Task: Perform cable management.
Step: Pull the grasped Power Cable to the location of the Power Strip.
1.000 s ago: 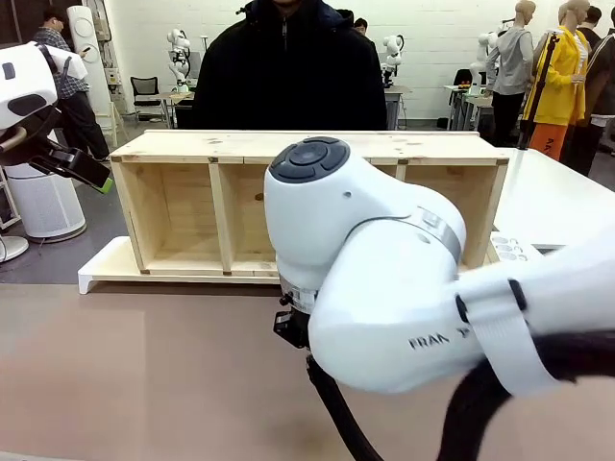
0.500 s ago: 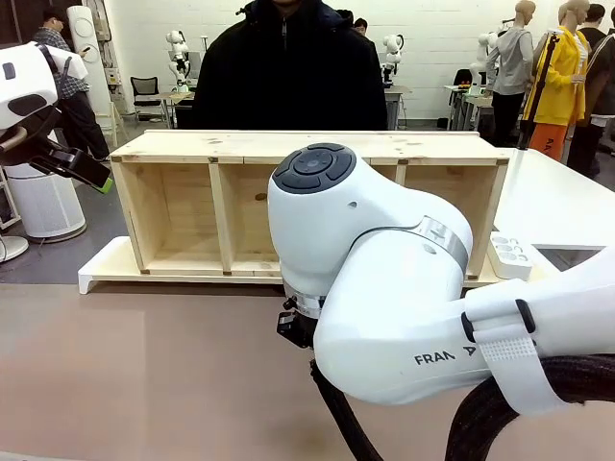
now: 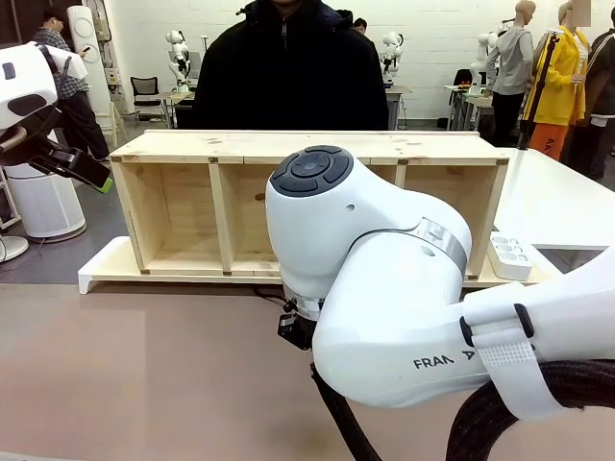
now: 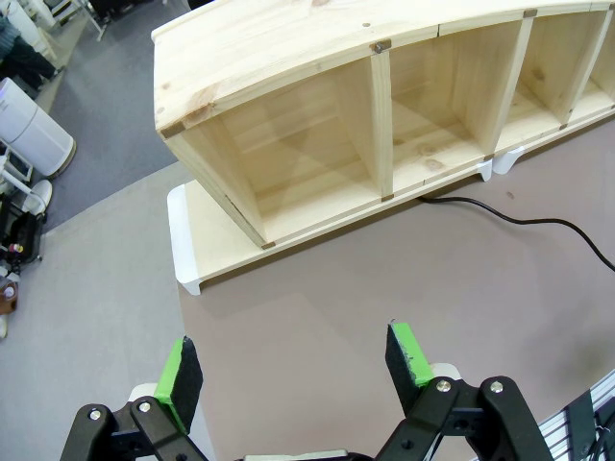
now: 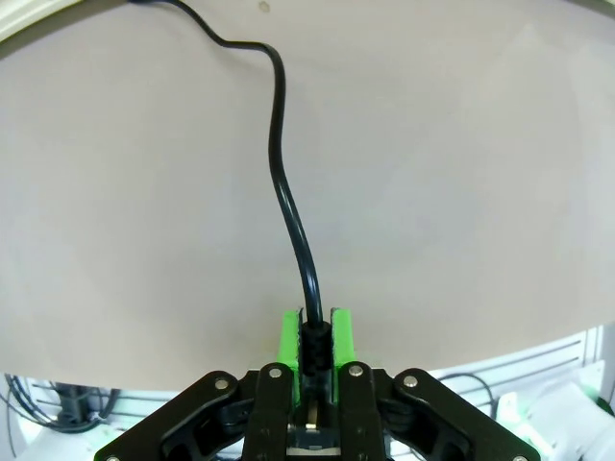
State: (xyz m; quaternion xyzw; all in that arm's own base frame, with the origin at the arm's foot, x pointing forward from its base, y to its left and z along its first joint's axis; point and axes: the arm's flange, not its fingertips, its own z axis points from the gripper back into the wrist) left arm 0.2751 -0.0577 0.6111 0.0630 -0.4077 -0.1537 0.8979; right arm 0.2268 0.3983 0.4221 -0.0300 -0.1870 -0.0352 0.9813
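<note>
Pale wood makes up the long shelf [image 3: 192, 144] lying across the far side of the brown table [image 3: 144, 384], its open compartments facing the robot, with a person in a black jacket [image 3: 288, 77] standing behind it. The right arm's white body [image 3: 375, 279] looms large in the foreground over the table's middle, and a thick braided hose [image 3: 336, 418] hangs under it. A white power strip [image 3: 511, 254] lies by the shelf's right end, and the left arm [image 3: 29, 91] is held high at the left edge. From the left wrist, the left gripper [image 4: 293, 360] hangs above bare table in front of the shelf, its green pads [image 4: 180, 370] set wide apart with nothing between them. The cable [image 4: 519, 219] comes out from beneath the shelf's front edge and runs along the table toward that picture's right edge. From the right wrist, the right gripper [image 5: 314, 336] is clamped on the cable: its pads press the cord's ribbed end from both sides, and the cord runs away from them across the table, bends, and leaves at the top edge.
</note>
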